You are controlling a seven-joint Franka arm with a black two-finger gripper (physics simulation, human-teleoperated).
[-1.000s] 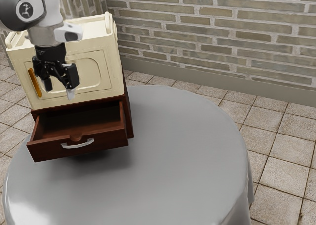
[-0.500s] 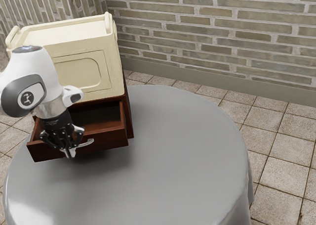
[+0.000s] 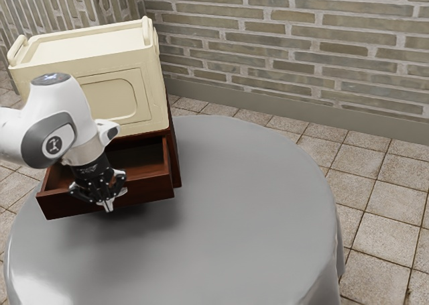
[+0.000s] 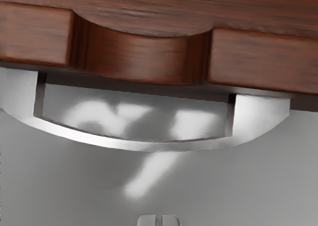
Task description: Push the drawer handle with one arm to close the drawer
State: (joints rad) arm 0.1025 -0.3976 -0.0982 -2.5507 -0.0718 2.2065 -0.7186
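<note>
My gripper [image 3: 108, 206] is low in front of the brown drawer [image 3: 151, 186], its fingers together and pointing down, with nothing held. The drawer stands pulled out of its cabinet. Its silver handle [image 3: 122, 192] is partly hidden behind the fingers. From the wrist camera, the curved handle [image 4: 149, 144] spans below the notched wooden front [image 4: 139, 59]. The gripper's tips [image 4: 159, 220] appear close together on the outer side of the handle, with a gap between them and it.
A cream box [image 3: 100, 50] with raised side grips stands on top of the dark wooden cabinet [image 3: 173, 151]. The round grey table [image 3: 255, 204] extends toward the exterior view's right, with a tiled floor [image 3: 382, 245] and a brick wall [image 3: 288, 43] beyond.
My hand has come down from before the cream box to the drawer front, then shifted slightly toward the exterior view's right. The drawer has not visibly moved.
</note>
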